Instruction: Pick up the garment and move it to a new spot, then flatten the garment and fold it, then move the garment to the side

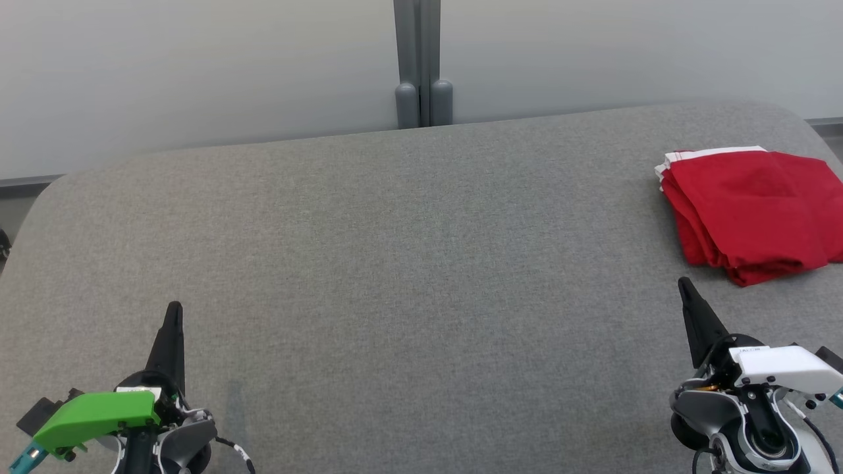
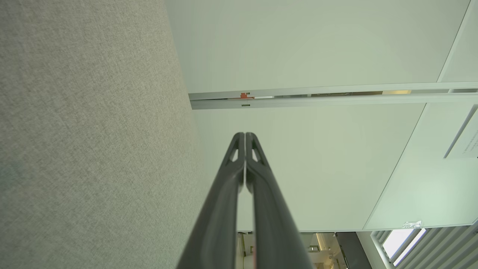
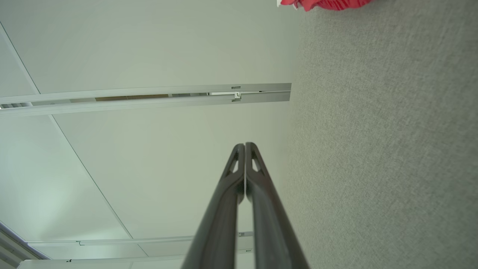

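Folded red garment (image 1: 751, 207) runs off head view's right edge.

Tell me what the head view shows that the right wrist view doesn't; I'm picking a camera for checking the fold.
Head view adds the left end effector, shut, and most of the folded red garment with its white edge. Right wrist view adds a diagonal seam across the wall panels, and that arm's jaws pressed together, close up. Both show the right end effector, the grey surface and some of the garment.
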Motion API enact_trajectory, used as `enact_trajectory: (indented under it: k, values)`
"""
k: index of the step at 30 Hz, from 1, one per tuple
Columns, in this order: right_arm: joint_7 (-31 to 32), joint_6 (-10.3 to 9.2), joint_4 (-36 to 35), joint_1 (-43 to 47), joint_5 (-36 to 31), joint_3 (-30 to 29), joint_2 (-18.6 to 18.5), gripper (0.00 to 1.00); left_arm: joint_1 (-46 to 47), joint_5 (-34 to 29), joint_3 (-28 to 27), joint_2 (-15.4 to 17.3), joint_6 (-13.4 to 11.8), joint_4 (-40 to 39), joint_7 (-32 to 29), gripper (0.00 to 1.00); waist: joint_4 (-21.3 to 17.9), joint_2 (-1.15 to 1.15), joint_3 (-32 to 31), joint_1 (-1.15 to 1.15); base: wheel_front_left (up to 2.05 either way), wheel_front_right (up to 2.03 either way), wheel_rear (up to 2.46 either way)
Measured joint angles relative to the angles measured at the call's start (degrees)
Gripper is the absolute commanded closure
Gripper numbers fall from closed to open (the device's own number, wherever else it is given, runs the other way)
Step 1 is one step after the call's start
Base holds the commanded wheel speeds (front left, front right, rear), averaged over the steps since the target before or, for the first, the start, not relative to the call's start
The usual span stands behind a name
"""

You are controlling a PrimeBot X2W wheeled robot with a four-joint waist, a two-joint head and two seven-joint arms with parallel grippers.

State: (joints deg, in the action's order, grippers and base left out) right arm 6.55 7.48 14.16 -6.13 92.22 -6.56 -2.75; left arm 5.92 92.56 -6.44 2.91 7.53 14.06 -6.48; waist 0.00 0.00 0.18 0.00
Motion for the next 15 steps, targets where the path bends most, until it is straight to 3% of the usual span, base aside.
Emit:
enact_trajectory:
  k: [15]
  values:
    - [0.0,0.0,0.0,0.0,0.0,0.0,0.0,1.0,0.0,0.0,0.0,0.0,0.0,0.0,0.0,1.0,0.0,0.0,0.0,0.0,0.0,0.0,0.0]
